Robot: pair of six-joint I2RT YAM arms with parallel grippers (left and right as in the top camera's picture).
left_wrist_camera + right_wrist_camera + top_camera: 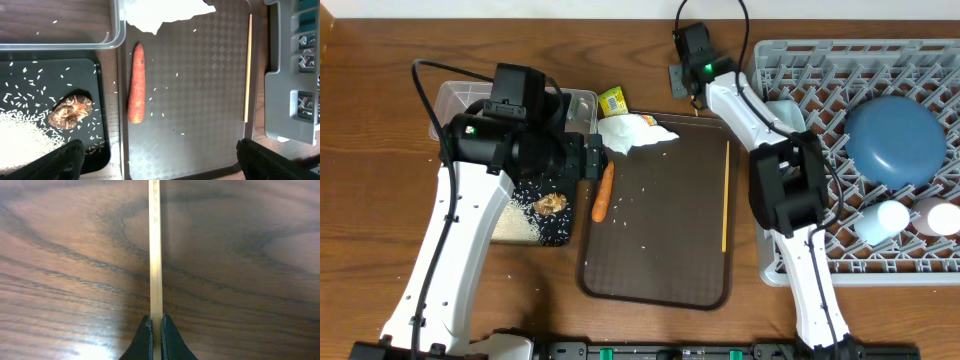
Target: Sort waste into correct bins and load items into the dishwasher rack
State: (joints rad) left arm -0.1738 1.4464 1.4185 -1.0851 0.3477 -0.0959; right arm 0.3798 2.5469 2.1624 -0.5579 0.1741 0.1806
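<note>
One pickup is in hand: the right gripper (156,322) is pinched tight on the near end of a chopstick (155,245), which runs straight ahead of it over bare table. The left gripper (160,146) hangs wide open and empty, with the carrot (136,82) lying lengthwise just ahead, a little left of its centre line. Next, I judge, the right arm must carry its stick to the rack (930,65) on its right without letting it swivel. The left must drop and close across the carrot, then carry it to the black tray (101,115) on its left.
</note>
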